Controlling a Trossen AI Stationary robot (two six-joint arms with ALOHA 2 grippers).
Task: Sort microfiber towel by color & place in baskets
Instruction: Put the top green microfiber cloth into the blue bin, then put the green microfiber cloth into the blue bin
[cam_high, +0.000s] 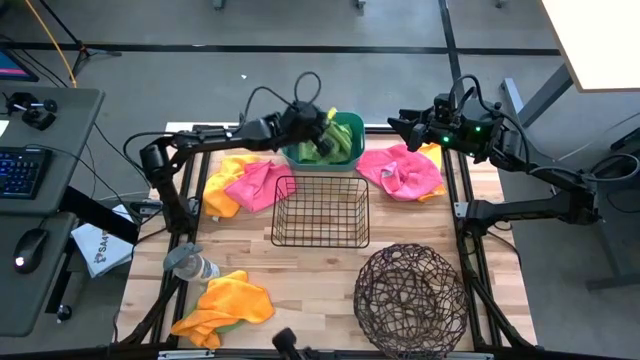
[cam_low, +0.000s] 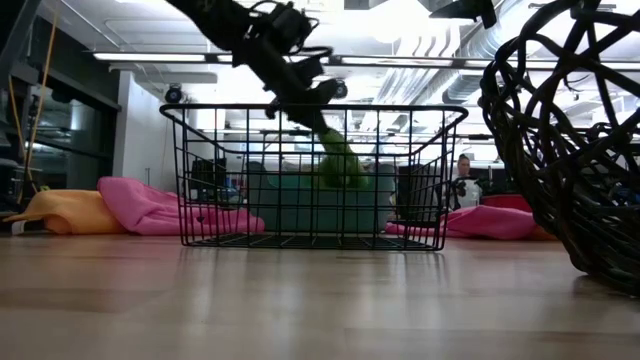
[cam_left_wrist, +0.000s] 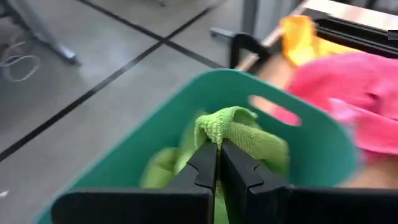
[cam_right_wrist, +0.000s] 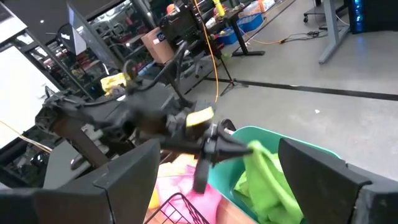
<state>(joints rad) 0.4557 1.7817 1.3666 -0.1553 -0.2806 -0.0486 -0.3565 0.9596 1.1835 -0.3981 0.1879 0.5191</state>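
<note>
Baskets number three; towel heaps (cam_high: 243, 184) three, perhaps more.

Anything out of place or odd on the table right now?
One thing stands out: a clear bottle lies on its side near the left edge, by the orange towel. Otherwise normal: the left gripper holds a green towel over the teal tub; the right gripper waits open nearby.
</note>
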